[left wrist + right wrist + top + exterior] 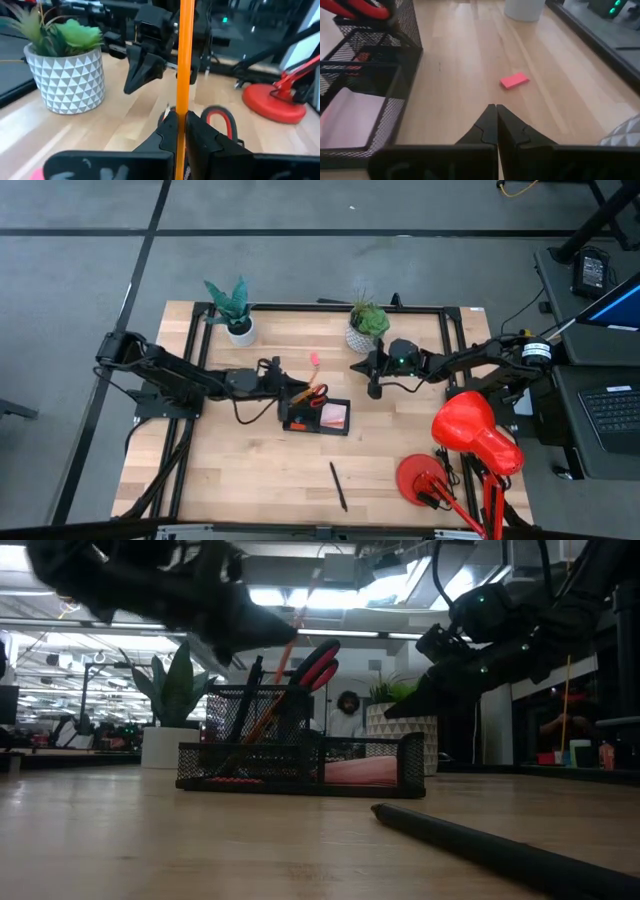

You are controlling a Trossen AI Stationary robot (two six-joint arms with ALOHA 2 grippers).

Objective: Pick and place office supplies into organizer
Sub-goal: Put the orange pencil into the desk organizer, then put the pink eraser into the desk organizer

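The left gripper (181,131) pinched a light, stiff, probably slippery orange pencil (184,60) partway up its shaft above the organizer (315,418) mid-worktop, while the right gripper (496,131) hovered shut, empty.

Both arms are dark, jointed tubes with black cables looping along them. The right hand (374,387) is a black wedge tapering to two slim fingers, with a small green light glowing on the wrist just behind it. The left hand (291,393) has the same matte black fingers, stepped near the tips.
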